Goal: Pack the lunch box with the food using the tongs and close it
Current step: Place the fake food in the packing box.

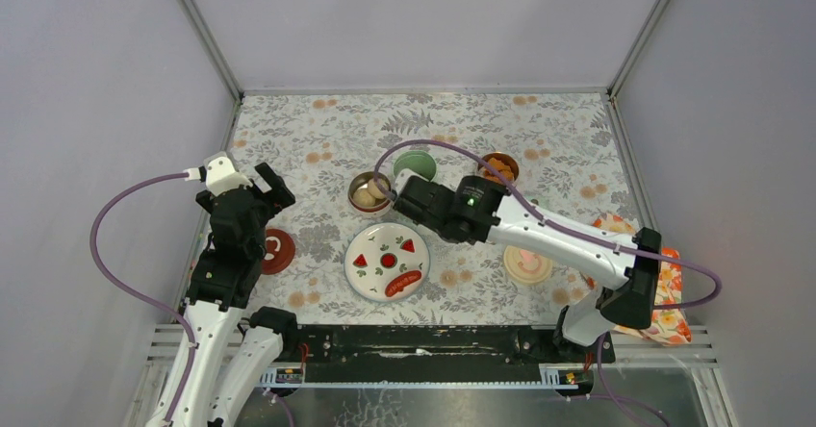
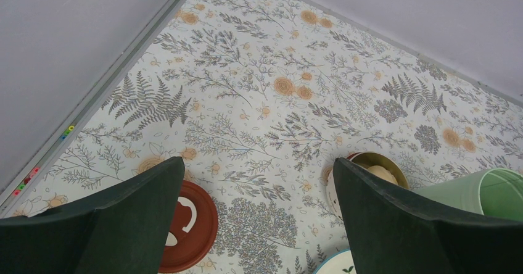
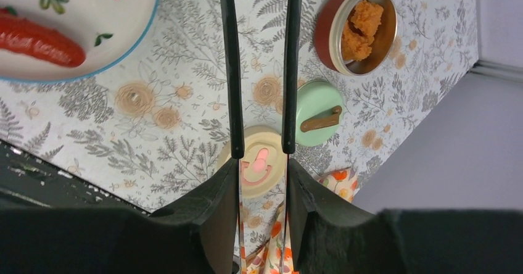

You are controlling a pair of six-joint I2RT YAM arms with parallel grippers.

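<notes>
My right gripper (image 3: 262, 163) is part open around the slim dark tongs (image 3: 233, 70), whose two arms run up out of the right wrist view, slightly apart. From above, that gripper (image 1: 396, 196) sits beside the steel bowl of pale balls (image 1: 367, 192). The mint-green jar (image 1: 415, 165) stands open behind it, and a second bowl holds orange chunks (image 1: 499, 166). One red sausage (image 1: 404, 286) lies on the white plate (image 1: 370, 275). The green lid (image 3: 316, 121), cream lid (image 1: 527, 264) and dark-red lid (image 1: 277, 251) lie loose. My left gripper (image 2: 258, 160) hangs open and empty above the dark-red lid.
A floral cloth (image 1: 664, 297) lies at the right edge under the right arm's elbow. Grey walls close in the table on three sides. A black rail (image 1: 423, 342) runs along the near edge. The second pair of tongs is not in view.
</notes>
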